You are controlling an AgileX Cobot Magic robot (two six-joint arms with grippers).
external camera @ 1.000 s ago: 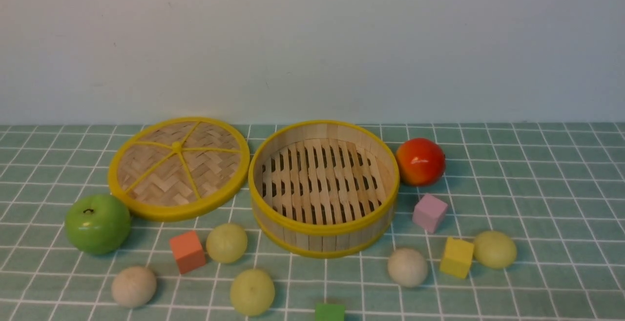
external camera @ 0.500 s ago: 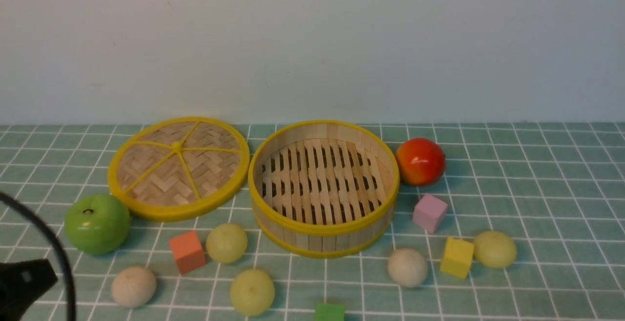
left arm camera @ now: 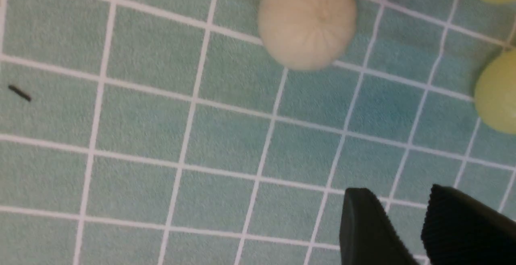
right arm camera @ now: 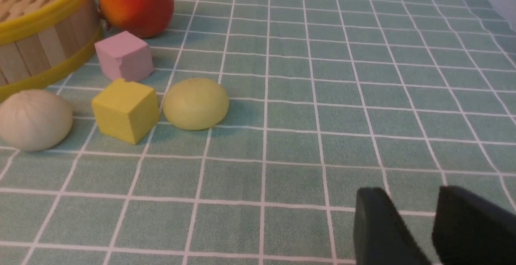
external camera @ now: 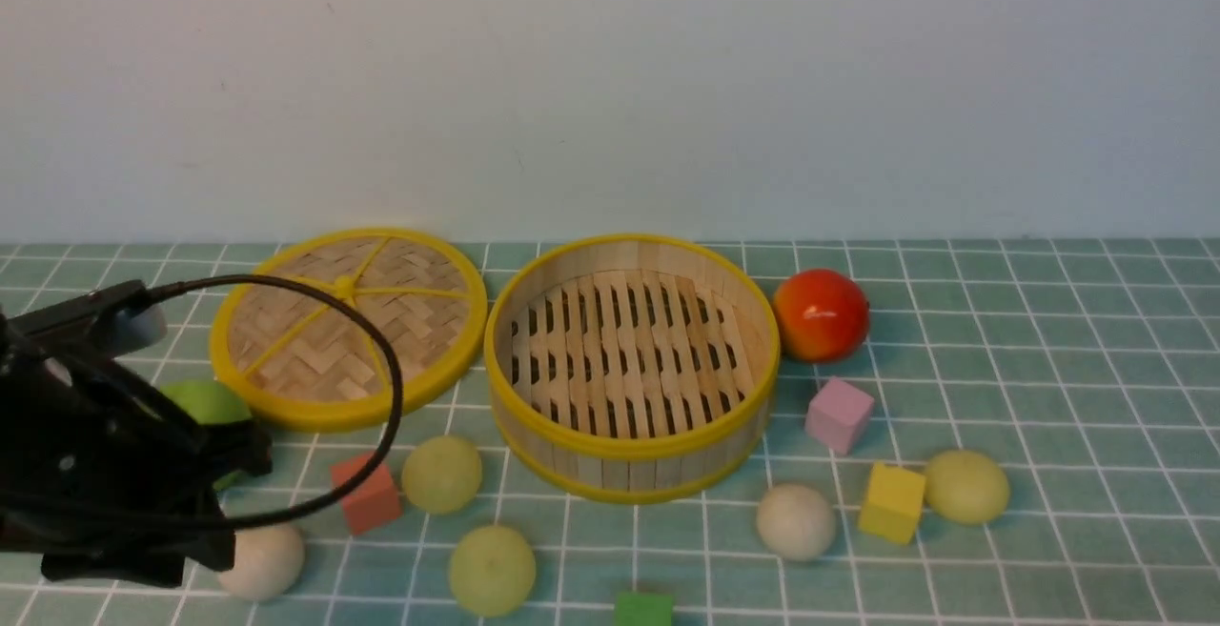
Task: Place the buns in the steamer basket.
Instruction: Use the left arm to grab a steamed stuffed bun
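Observation:
The steamer basket (external camera: 629,447) stands mid-table with nothing in it. Two yellow-green buns (external camera: 441,474) (external camera: 492,569) lie in front of it to the left. A beige bun (external camera: 795,521) and another yellow-green bun (external camera: 965,485) lie to its right. My left arm (external camera: 105,454) partly covers a further beige bun (external camera: 267,561). My left gripper (left arm camera: 399,190) is open and empty above the cloth, short of that beige bun (left arm camera: 307,21). My right gripper (right arm camera: 409,192) is open and empty, apart from the yellow-green bun (right arm camera: 195,103) and the beige bun (right arm camera: 34,119).
The woven lid (external camera: 348,326) lies left of the basket, with a green apple (external camera: 205,399) half hidden behind my left arm. A red apple (external camera: 820,314) is right of the basket. Orange (external camera: 367,494), pink (external camera: 839,414), yellow (external camera: 892,502) and green (external camera: 642,609) cubes are scattered among the buns.
My left arm has come into the front view from the lower left and moved down and right, now covering part of the green apple and the beige bun. Nothing on the table moved.

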